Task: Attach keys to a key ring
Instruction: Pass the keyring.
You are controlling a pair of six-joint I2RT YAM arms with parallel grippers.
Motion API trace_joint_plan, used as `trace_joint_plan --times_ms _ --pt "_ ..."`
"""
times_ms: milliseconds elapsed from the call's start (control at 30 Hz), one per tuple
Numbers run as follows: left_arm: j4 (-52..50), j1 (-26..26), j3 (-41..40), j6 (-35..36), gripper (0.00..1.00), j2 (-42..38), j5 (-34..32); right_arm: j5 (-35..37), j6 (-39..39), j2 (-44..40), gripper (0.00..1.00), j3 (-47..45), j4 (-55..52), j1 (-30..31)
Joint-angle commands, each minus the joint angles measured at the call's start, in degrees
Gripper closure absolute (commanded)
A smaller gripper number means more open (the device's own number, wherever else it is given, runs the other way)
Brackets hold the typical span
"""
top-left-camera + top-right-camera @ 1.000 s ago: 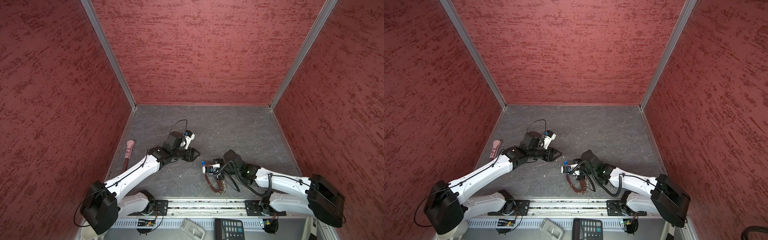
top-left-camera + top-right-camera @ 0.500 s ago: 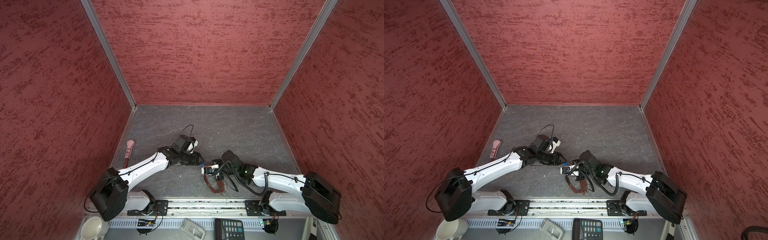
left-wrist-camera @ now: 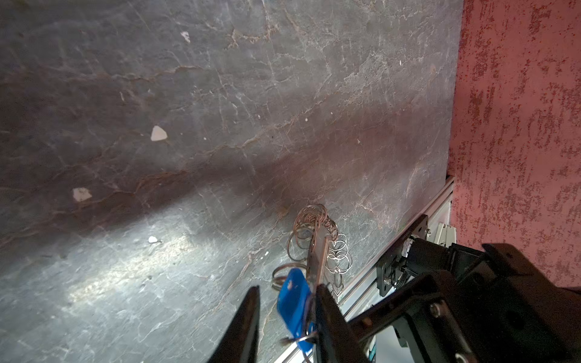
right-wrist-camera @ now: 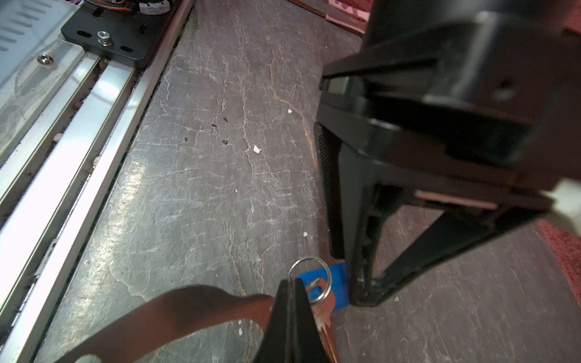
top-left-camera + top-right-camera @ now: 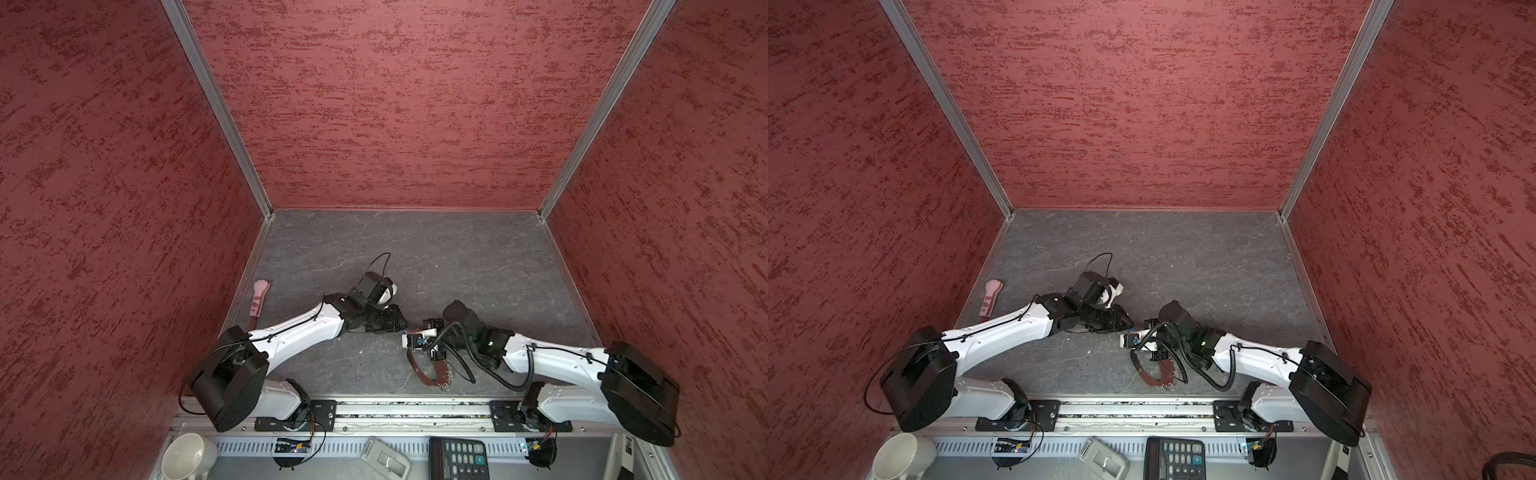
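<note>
The key ring is a dark hoop edged with silver links, seen in both top views near the floor's front edge. One end rests on the floor and the other is lifted. My right gripper is shut on the hoop's band, and a tiny silver ring pokes out at its tip. The blue key tag hangs from that ring. My left gripper straddles the tag with jaws narrowed. One finger touches it; a gap shows at the other finger. The two gripper tips meet in a top view.
A pink paw-tipped stick lies by the left wall. The metal rail runs along the floor's front edge, close to the hoop. Beyond it sit a white mug, a grey device and a calculator. Red walls enclose three sides.
My left arm has swung right and forward until its tip reached the right gripper, and its jaws have narrowed around the blue tag. The right arm has barely moved.
</note>
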Motion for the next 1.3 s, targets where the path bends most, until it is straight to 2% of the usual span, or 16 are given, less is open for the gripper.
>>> trace_joint_plan --times_ms 0,233,400,933,1267 --pt "2.58 -0.23 -1.12 -0.93 0.74 0.81 0.16 0.44 -1.44 0.35 1.0 0.34 2.52 -0.16" --pt "3.77 -0.14 -1.46 -1.78 0.88 1.77 0.31 0.93 -1.44 -0.19 1.0 0.08 2.27 -0.17" --pt "5.47 1.21 -3.1 -3.45 1.0 -0.99 -0.31 2.42 -1.27 -1.2 1.0 -0.79 2.02 -0.17" --pt "4.98 7.69 -9.75 -6.5 1.0 -13.52 -8.96 5.57 0.12 -4.24 1.0 -3.21 2.79 -0.12" --pt "6.13 9.53 -13.94 -8.85 1.0 -14.34 -10.32 4.89 1.77 -7.83 1.0 -5.46 8.86 -0.26"
